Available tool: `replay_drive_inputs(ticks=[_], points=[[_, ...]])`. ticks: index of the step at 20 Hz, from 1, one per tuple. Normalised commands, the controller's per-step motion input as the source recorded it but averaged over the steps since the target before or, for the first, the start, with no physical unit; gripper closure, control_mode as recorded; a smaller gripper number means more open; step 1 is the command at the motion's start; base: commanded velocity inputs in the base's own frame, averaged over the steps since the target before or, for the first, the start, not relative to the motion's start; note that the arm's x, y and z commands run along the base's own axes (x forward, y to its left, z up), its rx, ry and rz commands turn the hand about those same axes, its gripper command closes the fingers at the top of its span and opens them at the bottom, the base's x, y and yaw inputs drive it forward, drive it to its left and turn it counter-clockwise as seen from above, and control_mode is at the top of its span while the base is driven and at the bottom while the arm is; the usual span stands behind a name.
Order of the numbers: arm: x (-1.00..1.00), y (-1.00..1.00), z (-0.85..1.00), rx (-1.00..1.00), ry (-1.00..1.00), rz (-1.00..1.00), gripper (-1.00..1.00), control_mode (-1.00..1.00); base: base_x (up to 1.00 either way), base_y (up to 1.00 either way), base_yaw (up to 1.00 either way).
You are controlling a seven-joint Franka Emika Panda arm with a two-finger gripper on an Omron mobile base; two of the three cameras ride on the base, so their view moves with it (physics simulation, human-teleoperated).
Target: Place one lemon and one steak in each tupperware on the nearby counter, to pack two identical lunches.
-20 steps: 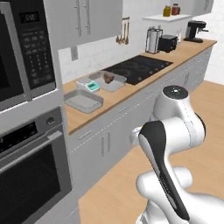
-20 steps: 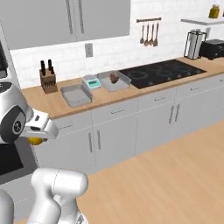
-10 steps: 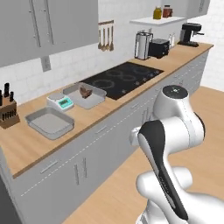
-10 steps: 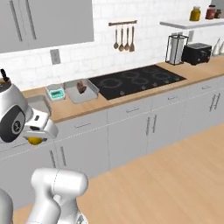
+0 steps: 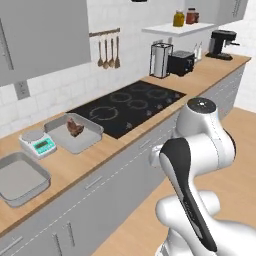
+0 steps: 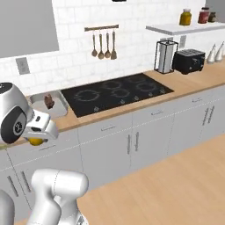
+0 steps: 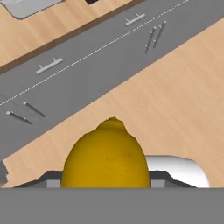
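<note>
1. Lemon [image 7: 105, 155] is seen in the hand view, large and yellow, clamped in the gripper [image 7: 105, 175]; it fills the space between the fingers, whose tips are mostly hidden behind it.
2. In the right base view the same lemon [image 6: 35, 141] shows as a yellow spot under the white hand of the gripper [image 6: 37, 137], which is held out in front of the pale grey cabinet doors, below the edge of the counter [image 6: 110, 113].
3. Two grey tupperware trays are seen on the counter [image 5: 115, 147] in the left base view: the nearer tupperware [image 5: 22, 178] lies at the left edge of the picture, and the farther tupperware [image 5: 75, 134] lies just beside the black stovetop [image 5: 127, 106].
4. A steak [image 5: 75, 127] is seen lying inside the farther tupperware; in the right base view the same steak [image 6: 48, 101] lies in the tray [image 6: 59, 107] left of the stovetop [image 6: 116, 91].
5. A small white-and-teal kitchen scale [image 5: 37, 144] stands between the two trays.
6. Utensils [image 5: 107, 50] hang on a wall rail above the stovetop, and a toaster [image 5: 181, 62] and a coffee machine [image 5: 221, 44] stand farther along the counter.
7. Floor of light wood and grey cabinet fronts with handles are seen beyond the lemon in the hand view.
</note>
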Motion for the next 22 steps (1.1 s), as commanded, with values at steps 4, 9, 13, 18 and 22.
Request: replay_drive_inputs(ticks=[4, 9, 13, 18, 22], points=[[0.00, 0.00, 0.00, 0.00, 0.00, 0.00, 1.00, 1.00, 1.00, -0.17, 0.35], [0.00, 0.00, 0.00, 0.00, 0.00, 0.00, 1.00, 1.00, 0.97, 0.00, 0.57], [0.00, 0.00, 0.00, 0.00, 0.00, 0.00, 1.00, 1.00, 0.99, 0.08, 0.58], [0.60, 0.02, -0.23, 0.00, 0.05, 0.16, 1.00, -1.00, 0.40, 0.00, 0.14], [1.00, 0.35, -0.67, 0.01, 0.12, 0.23, 1.00, -1.00, 0.00, 0.00, 0.00]])
